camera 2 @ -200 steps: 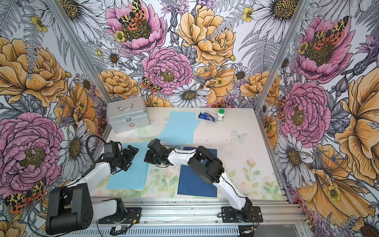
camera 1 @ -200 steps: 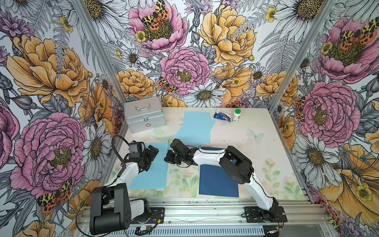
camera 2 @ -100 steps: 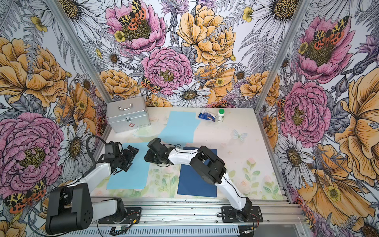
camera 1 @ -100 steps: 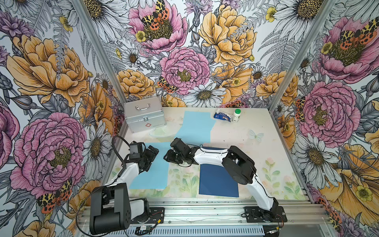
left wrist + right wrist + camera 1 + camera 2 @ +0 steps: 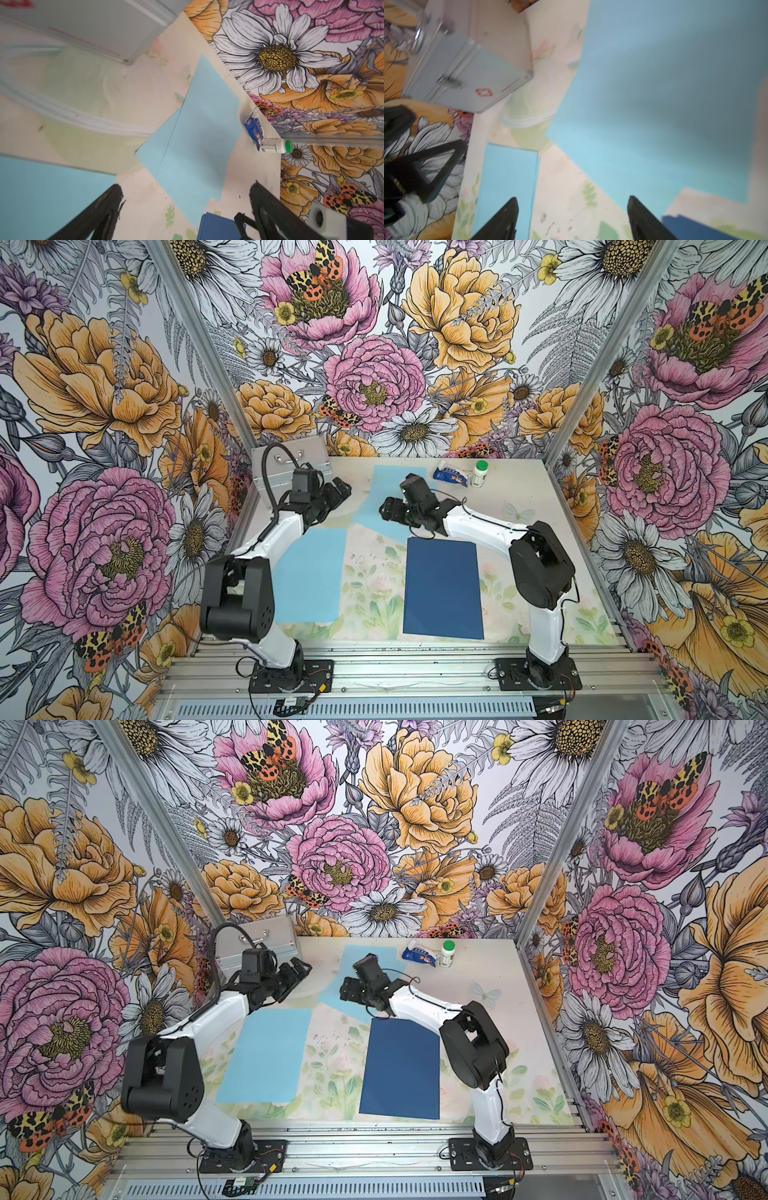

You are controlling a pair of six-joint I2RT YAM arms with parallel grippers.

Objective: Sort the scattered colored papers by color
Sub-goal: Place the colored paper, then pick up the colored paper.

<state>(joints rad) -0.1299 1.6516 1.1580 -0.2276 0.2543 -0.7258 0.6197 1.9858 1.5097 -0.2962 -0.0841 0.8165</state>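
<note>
Left gripper (image 5: 185,188): jaws spread, empty.
Right gripper (image 5: 572,199): jaws spread, seemingly empty, above light blue paper (image 5: 654,104).
Navy paper (image 5: 442,589): flat on desk (image 5: 374,572).

The only sign that could be made out was a red emblem with a white cross (image 5: 484,92). It stood on the front of the silver metal case (image 5: 467,68), seen in the right wrist view. Beside it a thin red line of print (image 5: 510,84) ran along the case's lower edge, too blurred to read. In the left wrist view, the blue-and-white packet (image 5: 254,129) bore pale lettering and a small orange cartoon figure (image 5: 258,135), but no word was legible. The white bottle with the green cap (image 5: 272,146) wore a printed label (image 5: 268,148) whose lines were too small to read.
</note>
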